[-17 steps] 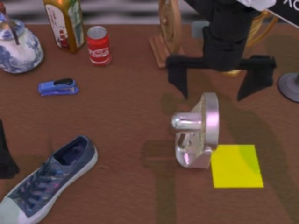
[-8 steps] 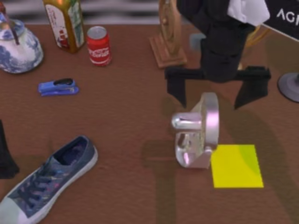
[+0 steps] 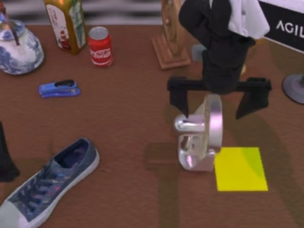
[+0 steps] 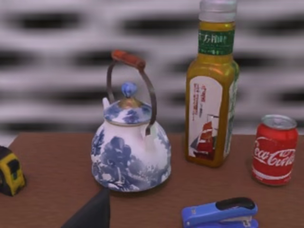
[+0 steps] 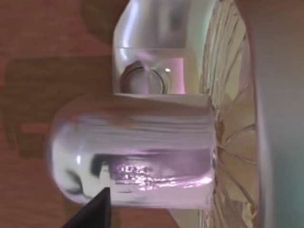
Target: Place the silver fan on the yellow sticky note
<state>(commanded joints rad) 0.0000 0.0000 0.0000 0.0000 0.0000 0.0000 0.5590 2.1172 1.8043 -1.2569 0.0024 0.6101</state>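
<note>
The silver fan (image 3: 194,142) stands on the brown table, its base just touching the left edge of the yellow sticky note (image 3: 240,168), which lies flat and bare. My right gripper (image 3: 213,113) hangs open over the fan, one finger on each side of the ring cage and touching nothing. The right wrist view is filled by the fan's motor housing (image 5: 142,147), with one dark fingertip (image 5: 95,211) beside it. My left gripper (image 3: 4,161) is parked at the table's left edge.
A blue-and-white teapot (image 3: 19,47), a bottle (image 3: 66,23), a red can (image 3: 100,46) and a blue stapler (image 3: 59,88) sit at the back left. A sneaker (image 3: 47,183) lies front left. A wooden disc stand (image 3: 172,35) is behind the fan.
The right gripper has come down and a little forward, so its open fingers now straddle the top of the fan. The fan and the note have not moved.
</note>
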